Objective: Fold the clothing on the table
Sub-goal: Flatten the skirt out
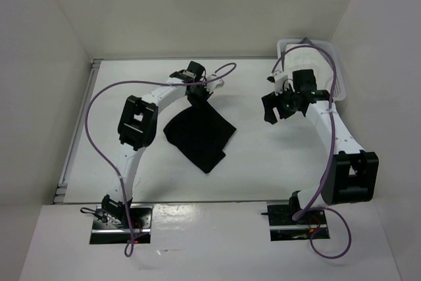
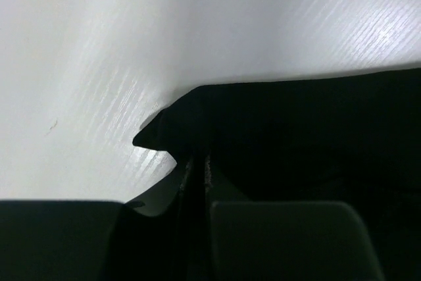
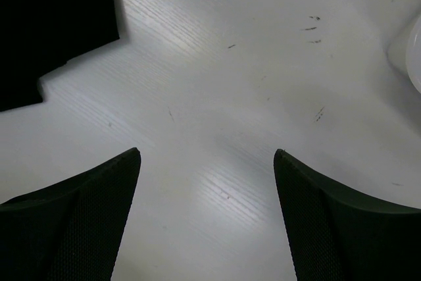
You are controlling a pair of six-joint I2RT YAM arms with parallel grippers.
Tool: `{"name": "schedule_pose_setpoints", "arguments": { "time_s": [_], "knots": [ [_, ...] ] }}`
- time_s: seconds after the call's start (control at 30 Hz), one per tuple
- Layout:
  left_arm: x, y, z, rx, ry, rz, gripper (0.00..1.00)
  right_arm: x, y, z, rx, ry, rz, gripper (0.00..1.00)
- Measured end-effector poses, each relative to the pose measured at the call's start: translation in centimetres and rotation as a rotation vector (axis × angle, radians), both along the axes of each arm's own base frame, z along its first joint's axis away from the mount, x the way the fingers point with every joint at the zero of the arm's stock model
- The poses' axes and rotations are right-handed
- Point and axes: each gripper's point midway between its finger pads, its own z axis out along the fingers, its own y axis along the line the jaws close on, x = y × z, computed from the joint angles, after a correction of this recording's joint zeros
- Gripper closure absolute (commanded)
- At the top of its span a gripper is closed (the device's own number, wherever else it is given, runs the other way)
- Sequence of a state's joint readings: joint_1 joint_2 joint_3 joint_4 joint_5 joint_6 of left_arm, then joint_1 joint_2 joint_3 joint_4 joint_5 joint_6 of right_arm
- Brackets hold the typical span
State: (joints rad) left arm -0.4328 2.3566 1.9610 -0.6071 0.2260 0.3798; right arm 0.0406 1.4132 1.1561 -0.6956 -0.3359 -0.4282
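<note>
Clothing (image 1: 200, 136) lies black and rumpled on the table (image 1: 263, 169), left of centre between the two arms, with its far corner drawn up into a narrow neck. The left gripper (image 1: 197, 91) sits on that neck. In its wrist view the jaws stand almost together with dark cloth between them, so I judge them clenched on the corner.

The bite looks thin, though a broad stretch of cloth shows past the fingertips. If the arm pulls the corner toward the near edge to make the fold, the corner could slip out and drop short. The rest is already creased and partly doubled, so a drag across the table could bunch it up rather than lay it flat. With one corner held and nothing pinning the opposite side, the whole piece may slide instead of folding over.

The left arm's purple cable (image 1: 99, 136) loops wide to the left, well apart from the cloth. Further right, the right gripper (image 1: 279, 106) hangs over bare table, its fingers spread wide and holding nothing. Its wrist view shows only an edge of the cloth at the upper left. At the far right corner stands a white mesh basket (image 1: 329, 57), behind the right arm and off the fold path. Nothing blocks the cloth.
</note>
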Motion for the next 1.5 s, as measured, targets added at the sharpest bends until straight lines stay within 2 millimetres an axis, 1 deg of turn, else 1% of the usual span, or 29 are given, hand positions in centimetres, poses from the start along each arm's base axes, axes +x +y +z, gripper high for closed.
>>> {"name": "schedule_pose_setpoints", "arguments": {
  "time_s": [0.07,0.17,0.27,0.33,0.43,0.5,0.57,0.67,0.73,0.8,0.9,1.03,1.13,1.27,1.37,1.5],
  "knots": [
    [0.0,0.2,0.0,-0.007,0.009,0.020,1.00,0.2,0.5,0.6,0.025,-0.006,0.009,0.16],
    [0.1,0.8,0.1,-0.031,0.036,0.076,1.00,0.6,1.5,1.3,0.083,-0.008,0.023,0.17],
    [0.1,2.7,0.1,-0.053,0.073,0.163,1.00,0.8,2.7,1.4,0.158,0.020,0.029,0.19],
    [0.0,4.3,0.1,-0.069,0.102,0.236,1.00,1.3,3.5,1.0,0.210,0.052,0.025,0.19],
    [-0.9,6.6,0.0,-0.078,0.139,0.321,1.00,2.7,4.7,-0.1,0.272,0.107,0.008,0.22],
    [-1.4,7.5,0.0,-0.084,0.159,0.357,1.00,4.0,5.5,-1.0,0.278,0.129,-0.002,0.22],
    [-1.9,7.7,-0.1,-0.093,0.173,0.373,1.00,4.8,7.2,-2.1,0.274,0.159,0.010,0.23],
    [-2.7,7.6,-0.1,-0.103,0.194,0.382,1.00,6.1,10.7,-3.5,0.263,0.186,0.032,0.27],
    [-3.2,7.5,0.0,-0.110,0.207,0.394,1.00,7.0,12.8,-4.5,0.250,0.196,0.027,0.27],
    [-3.5,7.5,0.0,-0.115,0.213,0.412,1.00,7.5,14.2,-5.5,0.231,0.205,0.003,0.27],
    [-4.3,7.8,-0.1,-0.116,0.223,0.451,1.00,7.7,14.9,-6.3,0.210,0.215,-0.069,0.27],
    [-5.3,8.4,-0.2,-0.106,0.230,0.517,1.00,8.3,14.6,-6.4,0.202,0.208,-0.162,0.28],
    [-5.3,8.7,-0.2,-0.104,0.225,0.564,1.00,8.6,14.5,-6.5,0.201,0.202,-0.201,0.28],
    [-5.3,8.7,-0.2,-0.106,0.229,0.597,1.00,8.6,15.6,-6.8,0.203,0.203,-0.197,0.28],
    [-5.1,8.6,0.0,-0.114,0.239,0.617,1.00,8.3,17.2,-8.3,0.196,0.229,-0.172,0.28],
    [-4.6,8.2,-0.1,-0.125,0.253,0.636,1.00,7.2,18.9,-10.6,0.172,0.280,-0.140,0.30]
  ]
}}
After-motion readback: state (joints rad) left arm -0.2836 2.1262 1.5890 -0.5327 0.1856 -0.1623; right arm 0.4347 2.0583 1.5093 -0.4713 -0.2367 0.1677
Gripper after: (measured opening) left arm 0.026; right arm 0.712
